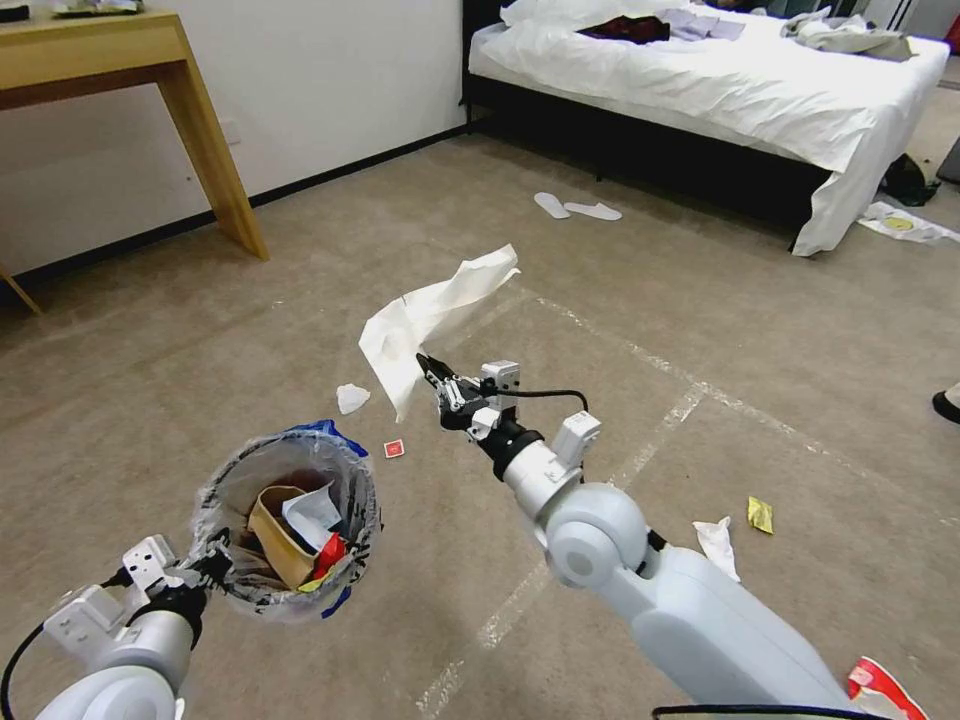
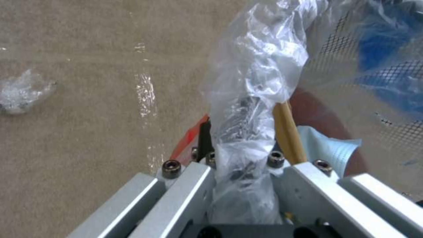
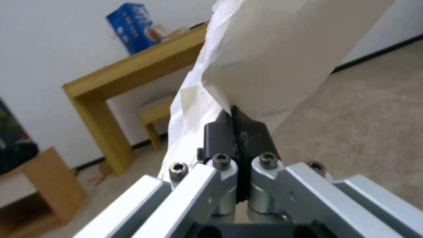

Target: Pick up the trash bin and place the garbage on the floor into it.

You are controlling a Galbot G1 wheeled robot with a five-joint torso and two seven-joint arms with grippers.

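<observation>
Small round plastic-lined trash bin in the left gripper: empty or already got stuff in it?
Partly filled. The small round plastic-lined trash bin, held at its rim by the left gripper, holds brown cardboard, a light blue face mask and a red wrapper.

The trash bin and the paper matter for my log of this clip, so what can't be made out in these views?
- Trash bin: its floor, head view, covered by cardboard and wrappers.
- Left gripper: fingertips, left wrist view, wrapped in the clear liner.
- White paper: its far end, right wrist view, cut by the edge.
- Red wrapper: head view, cut by the edge, behind the right arm.
</observation>
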